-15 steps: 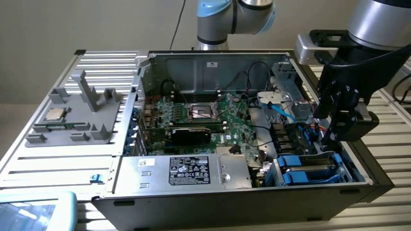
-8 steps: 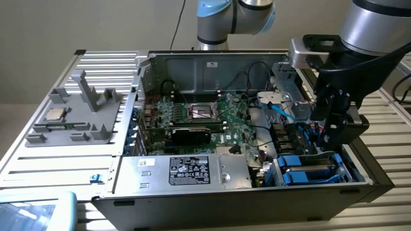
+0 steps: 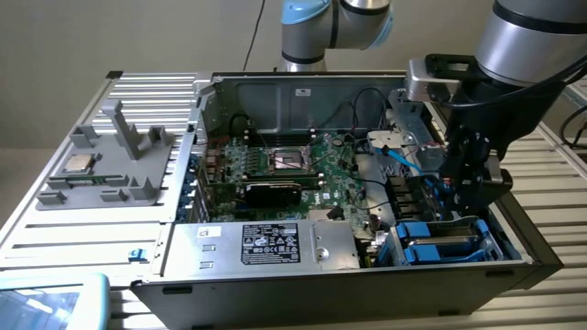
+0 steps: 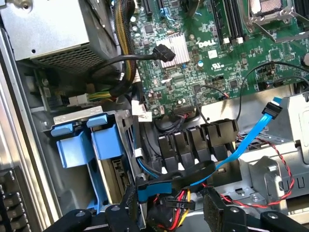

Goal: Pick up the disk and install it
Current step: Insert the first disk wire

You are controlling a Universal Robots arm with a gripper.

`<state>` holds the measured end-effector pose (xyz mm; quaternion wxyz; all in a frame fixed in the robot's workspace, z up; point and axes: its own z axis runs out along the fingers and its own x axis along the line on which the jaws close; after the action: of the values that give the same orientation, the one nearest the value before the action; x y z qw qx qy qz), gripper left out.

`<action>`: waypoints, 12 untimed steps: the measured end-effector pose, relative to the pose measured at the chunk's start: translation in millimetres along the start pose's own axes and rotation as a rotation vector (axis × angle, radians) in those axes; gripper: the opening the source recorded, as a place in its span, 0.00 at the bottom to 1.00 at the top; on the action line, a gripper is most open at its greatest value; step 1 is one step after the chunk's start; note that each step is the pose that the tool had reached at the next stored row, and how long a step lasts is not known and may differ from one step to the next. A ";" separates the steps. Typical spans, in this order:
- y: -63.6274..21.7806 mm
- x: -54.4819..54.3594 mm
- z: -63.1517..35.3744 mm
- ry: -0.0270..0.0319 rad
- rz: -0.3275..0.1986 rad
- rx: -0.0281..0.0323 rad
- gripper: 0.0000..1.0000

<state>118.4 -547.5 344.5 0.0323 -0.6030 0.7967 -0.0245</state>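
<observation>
Holding the gripper [image 3: 469, 205] low inside the open computer case [image 3: 367, 292], at the end on the exterior view's right, just above the drive bay. Standing wide, with the black fingers [image 4: 216, 208] far apart and gripping nothing. Seeing just a bunch of red, yellow and black wires [image 4: 177, 198] past the gap.

Finding the disk [image 3: 442, 242] down in the bay at the near corner of the case, tucked inside its blue carrier [image 4: 79, 145], with grey metal showing between the blue sides. Probably sitting in its slot already, or nearly so. Not being able to tell how deep.

Working in a tight corner here: case wall on one side, big silver power box [image 3: 266, 244] on the other, green board [image 3: 339, 179] further in. Noticing a thin blue cable [image 4: 251, 140] and a twisted red and black wire [image 4: 285, 169] running close by the gripper. Finding open room mostly straight up, so likely needing care not to snag a wire.

Spotting a grey tray [image 3: 110, 165] with a small silver chip [image 3: 76, 163] well away on the exterior view's left, clear of the work. Resting the whole case on the slatted worktop [image 3: 559, 289].
</observation>
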 end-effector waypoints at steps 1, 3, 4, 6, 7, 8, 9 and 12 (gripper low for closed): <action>0.3 0.0 0.4 -0.0005 0.005 0.0006 0.57; 0.4 -0.1 0.8 -0.0006 0.014 0.0012 0.50; 0.5 -0.1 1.0 -0.0007 0.017 0.0012 0.44; 0.6 -0.1 1.6 -0.0040 0.020 0.0009 0.38; 0.7 -0.2 2.0 -0.0080 0.021 0.0007 0.35; 0.8 -0.5 2.4 -0.0120 0.023 0.0004 0.35; 0.9 -0.9 2.6 -0.0152 0.024 0.0000 0.35; 1.0 -1.4 2.7 -0.0187 0.026 -0.0006 0.35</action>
<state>118.0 -545.9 341.7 0.0399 -0.5930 0.8040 -0.0182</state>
